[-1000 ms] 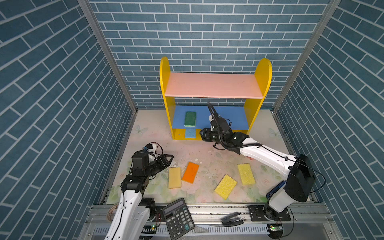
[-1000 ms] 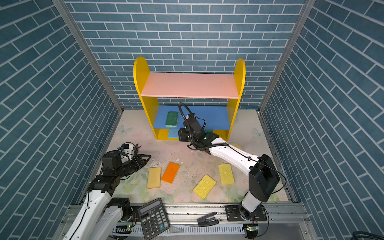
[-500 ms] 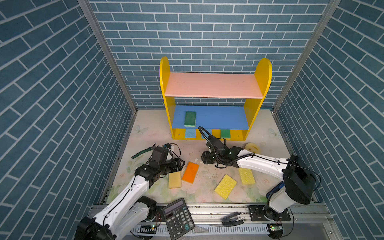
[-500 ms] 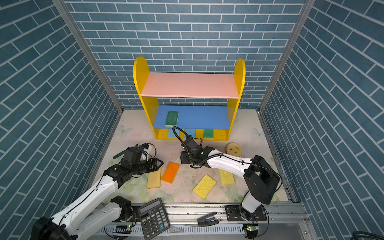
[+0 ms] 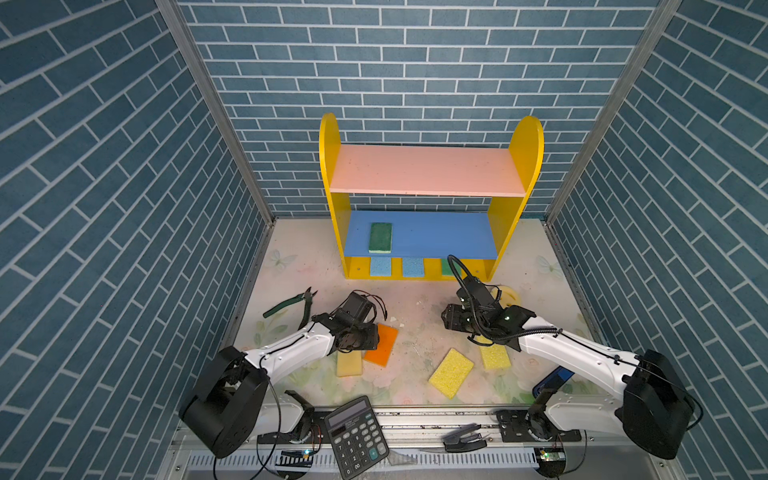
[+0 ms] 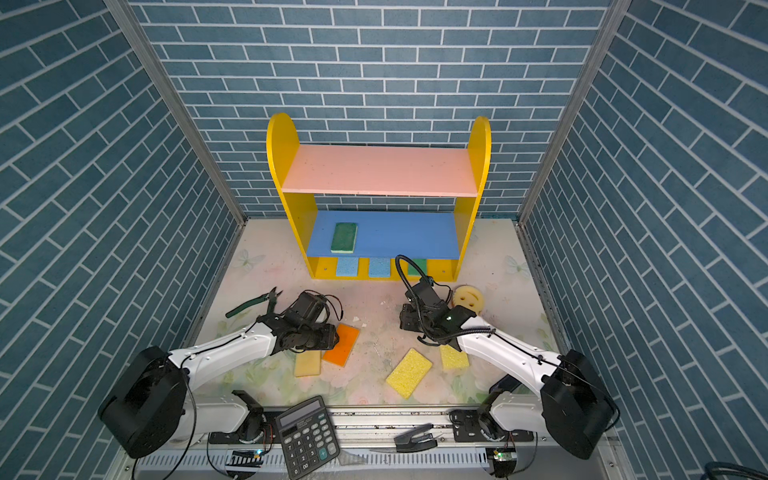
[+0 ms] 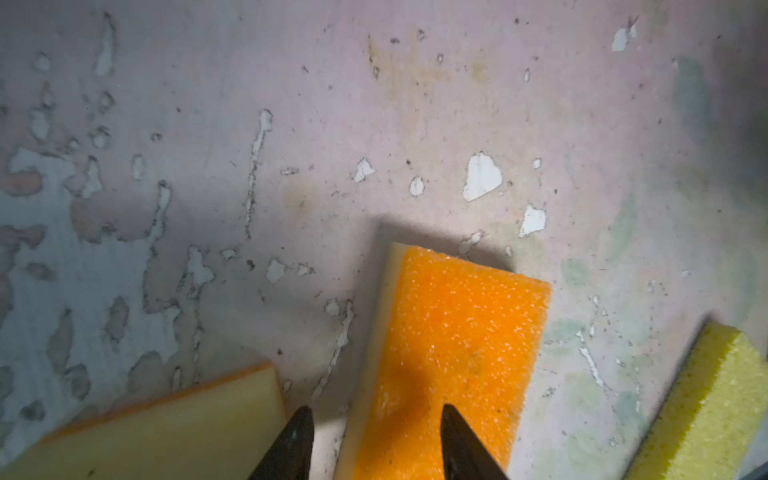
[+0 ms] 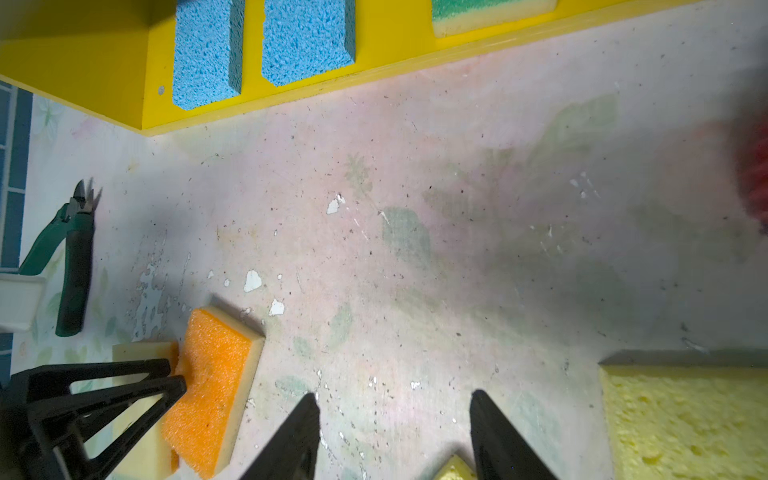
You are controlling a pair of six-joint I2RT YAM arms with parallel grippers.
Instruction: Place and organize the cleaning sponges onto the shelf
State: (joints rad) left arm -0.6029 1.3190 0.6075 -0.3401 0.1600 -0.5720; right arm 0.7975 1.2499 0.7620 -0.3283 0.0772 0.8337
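**Shelf** (image 5: 424, 170) stands at upper centre in both top views. Its blue middle board holds a green sponge (image 5: 380, 237) at left. On the yellow base lie a light blue sponge (image 5: 380, 266), a second light blue sponge (image 5: 413, 267) and a second green sponge (image 6: 419, 266), the last half hidden by a cable (image 6: 402, 270).

**Left gripper** (image 7: 375, 409): only the fingertips enter from the lower edge, spread apart. One is over the orange sponge (image 7: 453, 332), the other over the gap beside the pale yellow sponge (image 7: 166, 428). Contact with the foam cannot be judged.

**Right gripper** (image 8: 395, 394): fingers spread above bare mat (image 8: 415, 257), pinching nothing. A yellow foam corner (image 8: 453, 469) between them is mostly cut off.

The right arm (image 5: 573, 353) covers part of one yellow sponge (image 5: 494, 356); another yellow sponge (image 5: 451, 372) lies clear at lower centre. The round smiley sponge (image 6: 469, 298) shows right of centre.
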